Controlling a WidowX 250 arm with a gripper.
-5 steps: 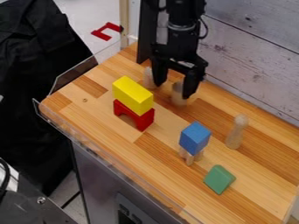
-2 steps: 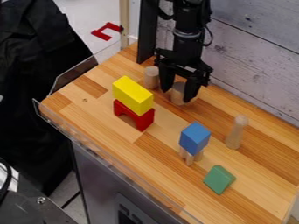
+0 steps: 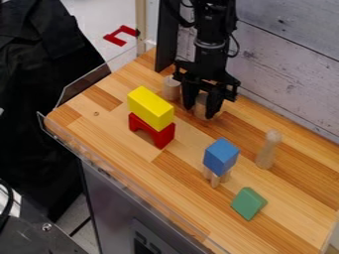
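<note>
Toward the back of the table, the black gripper (image 3: 200, 111) points down with its fingers closed against both sides of a pale wooden cylinder (image 3: 200, 105). The fingers hide parts of that cylinder. Just left of the gripper stands another wooden cylinder (image 3: 171, 88). In front and to the left, a yellow block (image 3: 150, 107) rests on top of a red arch block (image 3: 152, 131).
A blue cube (image 3: 221, 156) sits on small wooden pieces (image 3: 216, 177) near the middle. A wooden peg (image 3: 267, 150) stands to its right, and a green block (image 3: 248, 203) lies nearer the front. A plank wall (image 3: 291, 59) borders the back.
Since the first frame the gripper has shifted slightly, baring more of the left cylinder. Its fingers, spread wider before, have drawn together around the other cylinder.
</note>
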